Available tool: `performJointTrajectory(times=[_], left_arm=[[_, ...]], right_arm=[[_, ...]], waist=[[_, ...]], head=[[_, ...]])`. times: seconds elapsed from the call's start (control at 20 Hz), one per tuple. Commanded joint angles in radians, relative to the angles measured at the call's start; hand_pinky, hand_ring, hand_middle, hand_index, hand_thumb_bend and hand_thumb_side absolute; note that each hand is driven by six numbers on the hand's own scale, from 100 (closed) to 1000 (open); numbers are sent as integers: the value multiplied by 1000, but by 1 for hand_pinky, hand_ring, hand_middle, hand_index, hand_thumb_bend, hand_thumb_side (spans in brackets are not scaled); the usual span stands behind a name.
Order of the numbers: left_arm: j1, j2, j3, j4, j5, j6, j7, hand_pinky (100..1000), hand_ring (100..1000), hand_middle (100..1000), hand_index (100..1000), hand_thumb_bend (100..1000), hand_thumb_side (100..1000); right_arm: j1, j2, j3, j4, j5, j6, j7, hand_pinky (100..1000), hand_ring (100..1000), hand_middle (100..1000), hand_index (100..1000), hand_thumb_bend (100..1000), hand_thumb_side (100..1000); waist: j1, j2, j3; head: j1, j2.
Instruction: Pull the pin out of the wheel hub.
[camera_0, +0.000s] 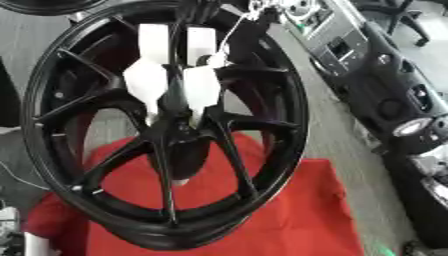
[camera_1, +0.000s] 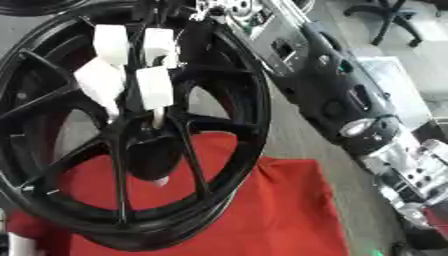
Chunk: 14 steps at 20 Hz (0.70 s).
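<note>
Wheel position: the black alloy wheel stood on edge, tilted, its lower rim resting on a red cloth. The wheel hub sat at the meeting of the spokes, near the centre of both views. The pin could not be made out as a separate part. A small pale end showed just below the hub and may have belonged to it.

Hand state: the right hand, black and metallic, was at the top of the view, by the upper white blocks, with the right arm running along the right side. The views did not show whether the hand was closed on the pin or merely close to it. The left hand was not visible.

Handling assessment: the pin was judged to be a rigid part, light, smooth and liable to slip. It should be held on its exposed end, close to the hub face, and drawn straight along its own axis, since a sideways pull would probably bind it. The wheel was judged heavy and stiff, yet, standing on edge on soft cloth, it could rock or roll under the pull.
</note>
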Motion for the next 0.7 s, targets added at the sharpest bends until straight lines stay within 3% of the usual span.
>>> performJointTrajectory(times=[0.05, 0.7], left_arm=[[-7, 22, 1, -10, -3, -1, -4, 812, 909, 843, 817, 220, 903], [-9, 22, -1, -10, -8, -2, -7, 813, 910, 843, 817, 220, 901]], right_arm=[[-14, -33, -8, -12, 10, -10, 24, 808, 744, 701, 775, 473, 100], [3, -51, -10, -33, 31, 0, 54, 776, 706, 639, 739, 470, 100]], waist=[[5, -15, -1], [5, -17, -5]], head=[[-3, -2], [-13, -2]])
